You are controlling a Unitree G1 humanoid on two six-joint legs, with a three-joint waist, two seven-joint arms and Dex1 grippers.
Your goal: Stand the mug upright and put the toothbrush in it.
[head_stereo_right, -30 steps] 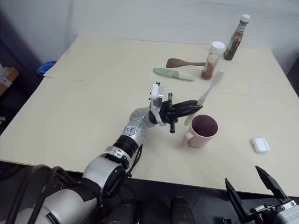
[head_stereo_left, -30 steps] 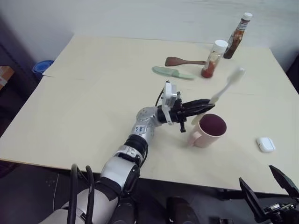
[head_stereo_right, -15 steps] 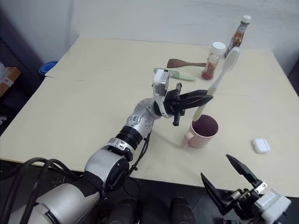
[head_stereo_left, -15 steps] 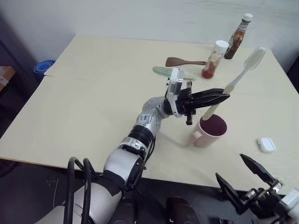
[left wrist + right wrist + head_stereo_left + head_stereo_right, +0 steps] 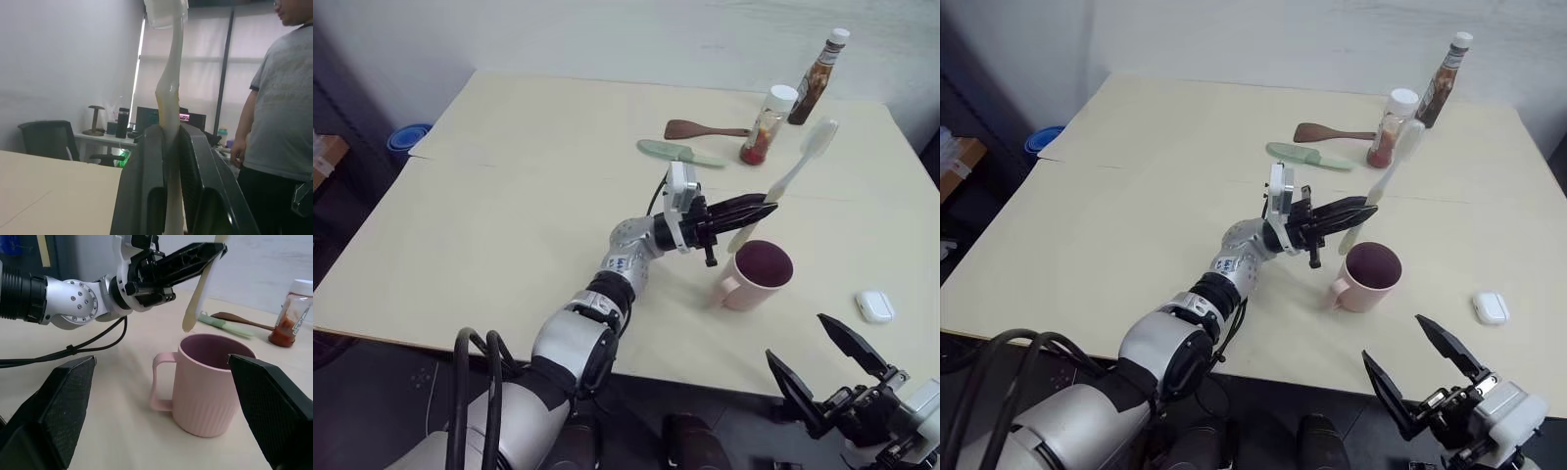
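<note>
The mug (image 5: 754, 275) is already stood upright on the worktop (image 5: 509, 206), right of frame centre. The toothbrush (image 5: 785, 184) is clamped in the closed left gripper (image 5: 756, 208), tilted bristles-up, its handle end apparently just above the rim; lowering it in remains. The right gripper (image 5: 832, 377) is held wide open and empty at lower right.

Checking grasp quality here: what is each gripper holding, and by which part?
The left gripper pinches the toothbrush along its handle, bristle head up. The right gripper is open, holding nothing.

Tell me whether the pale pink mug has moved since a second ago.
No. The pale pink mug stands upright in the same spot on the table, equally far from the small white case.
</note>
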